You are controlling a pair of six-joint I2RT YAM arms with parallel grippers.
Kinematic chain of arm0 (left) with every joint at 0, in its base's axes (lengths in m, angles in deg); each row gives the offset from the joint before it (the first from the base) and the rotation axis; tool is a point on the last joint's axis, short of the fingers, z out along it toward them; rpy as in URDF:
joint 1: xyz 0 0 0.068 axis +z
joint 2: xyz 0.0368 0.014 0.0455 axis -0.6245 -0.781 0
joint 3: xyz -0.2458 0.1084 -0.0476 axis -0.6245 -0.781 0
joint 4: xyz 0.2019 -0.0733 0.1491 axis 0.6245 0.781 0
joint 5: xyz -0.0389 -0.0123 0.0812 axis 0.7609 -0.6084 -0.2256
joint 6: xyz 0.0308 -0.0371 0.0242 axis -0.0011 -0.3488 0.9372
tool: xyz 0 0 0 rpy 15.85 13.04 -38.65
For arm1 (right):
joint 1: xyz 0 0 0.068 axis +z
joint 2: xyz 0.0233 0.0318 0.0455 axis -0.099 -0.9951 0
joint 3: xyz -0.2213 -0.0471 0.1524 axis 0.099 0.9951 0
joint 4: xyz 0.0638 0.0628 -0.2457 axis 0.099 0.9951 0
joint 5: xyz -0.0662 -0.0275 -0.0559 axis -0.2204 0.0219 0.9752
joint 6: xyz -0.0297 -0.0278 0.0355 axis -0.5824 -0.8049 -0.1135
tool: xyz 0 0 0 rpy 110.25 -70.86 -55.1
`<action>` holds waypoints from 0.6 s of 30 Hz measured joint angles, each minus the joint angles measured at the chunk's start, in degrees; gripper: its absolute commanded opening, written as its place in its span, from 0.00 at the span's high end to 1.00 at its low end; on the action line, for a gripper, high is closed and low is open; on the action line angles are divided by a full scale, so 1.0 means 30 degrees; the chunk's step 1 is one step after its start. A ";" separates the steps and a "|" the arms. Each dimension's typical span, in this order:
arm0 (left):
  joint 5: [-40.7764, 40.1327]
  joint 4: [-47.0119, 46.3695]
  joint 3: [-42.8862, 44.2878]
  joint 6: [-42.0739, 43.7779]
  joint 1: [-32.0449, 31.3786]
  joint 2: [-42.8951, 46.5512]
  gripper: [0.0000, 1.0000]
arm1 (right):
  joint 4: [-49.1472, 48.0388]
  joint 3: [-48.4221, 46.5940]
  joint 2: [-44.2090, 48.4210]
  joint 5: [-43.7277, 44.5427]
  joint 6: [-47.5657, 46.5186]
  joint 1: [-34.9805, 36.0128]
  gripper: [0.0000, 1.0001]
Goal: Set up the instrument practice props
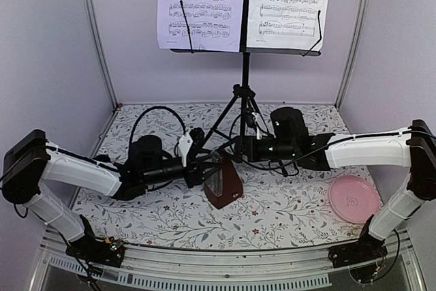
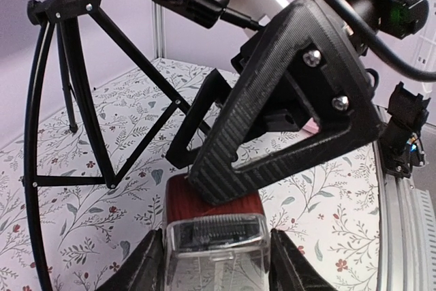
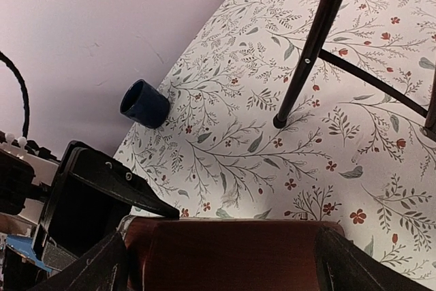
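Metronome, red wooden pyramid, clear front

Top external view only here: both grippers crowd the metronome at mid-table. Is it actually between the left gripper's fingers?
Observer: Yes. The left wrist view shows the metronome, clear cover toward the camera, between the fingers of the left gripper; contact I can't confirm.
Operator: And the right gripper?
Observer: Its fingers flank the red wooden body in its wrist view.
Operator: Anything hidden from me?
Observer: A dark blue mug by the wall, beyond a stand leg.
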 measured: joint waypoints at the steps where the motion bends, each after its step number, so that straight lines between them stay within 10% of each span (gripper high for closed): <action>1: 0.0015 -0.0153 -0.0117 0.0000 0.0007 0.0044 0.73 | -0.0131 0.0051 -0.0029 -0.0029 -0.0015 0.0015 0.05; 18: 0.0153 -0.2710 -0.1661 0.0153 0.0073 0.0211 0.78 | -0.3978 0.1253 -0.1049 -0.1486 -0.0299 -0.0131 0.08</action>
